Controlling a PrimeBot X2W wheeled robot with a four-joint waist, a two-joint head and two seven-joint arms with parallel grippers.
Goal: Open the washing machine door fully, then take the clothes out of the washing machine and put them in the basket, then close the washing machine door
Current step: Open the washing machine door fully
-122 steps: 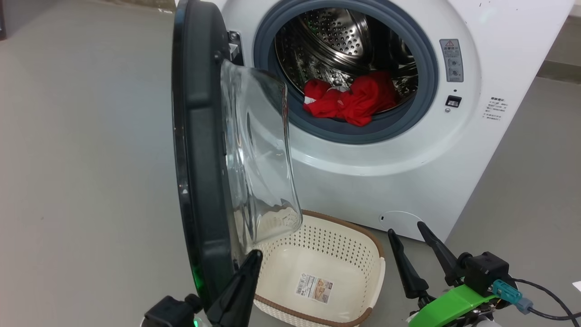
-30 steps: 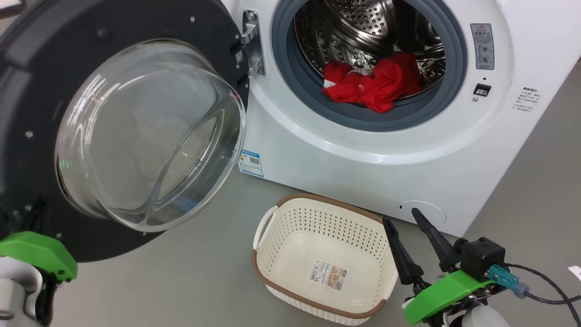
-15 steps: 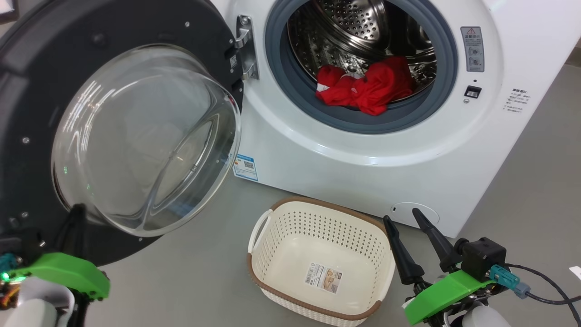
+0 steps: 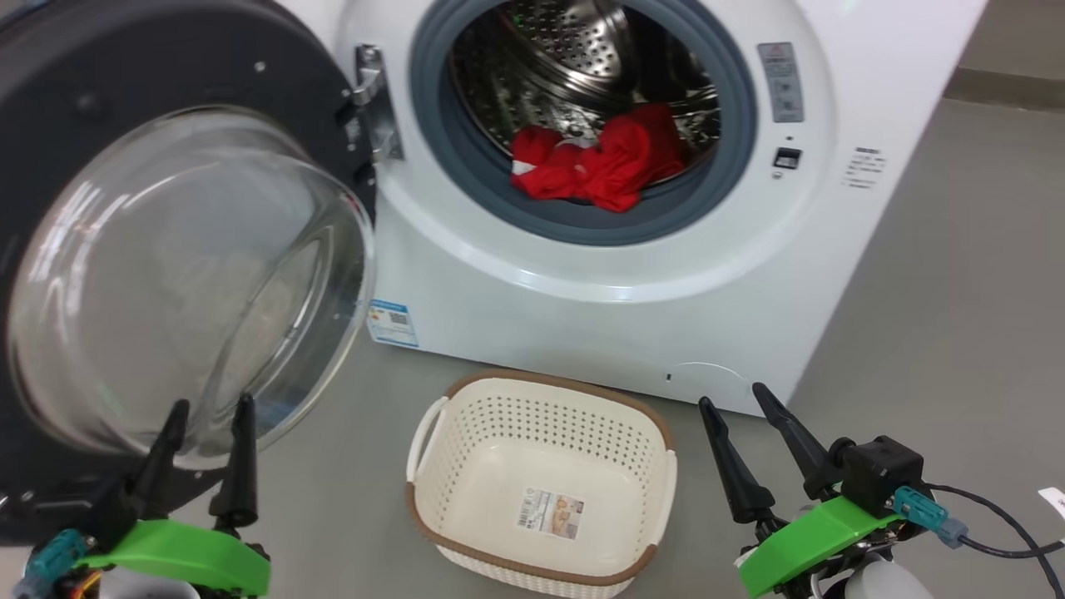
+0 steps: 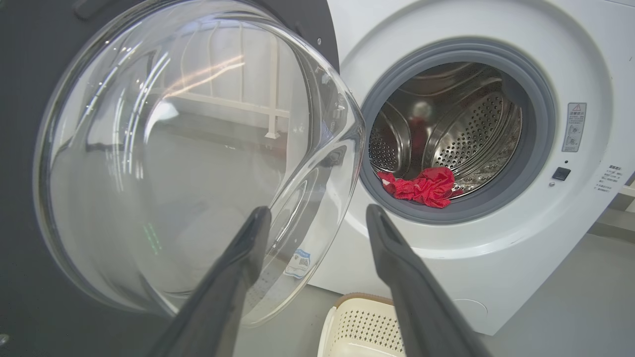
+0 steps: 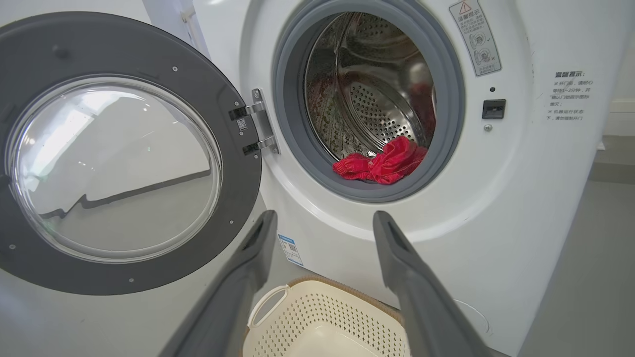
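The dark two-fingered left gripper (image 4: 211, 405) and right gripper (image 4: 732, 398) are spread and empty. The glossy black-rimmed round door (image 4: 166, 75), with its bulging clear glass, stands swung wide: opening looks done. Soft crumpled red clothes (image 4: 595, 166) lie at the front edge of the perforated steel drum (image 4: 582, 50) in the white boxy washing machine (image 4: 582, 308). The cream perforated plastic basket (image 4: 545, 380) on the floor (image 4: 915, 333) holds none.

washing machine door (image 4: 166, 66) swung wide open, left tool (image 4: 213, 403) off its rim

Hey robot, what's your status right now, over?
Left pincer and right pincer open, holding nothing. Door wide open. Clothes in drum, none in basket. Nothing blocks the opening.
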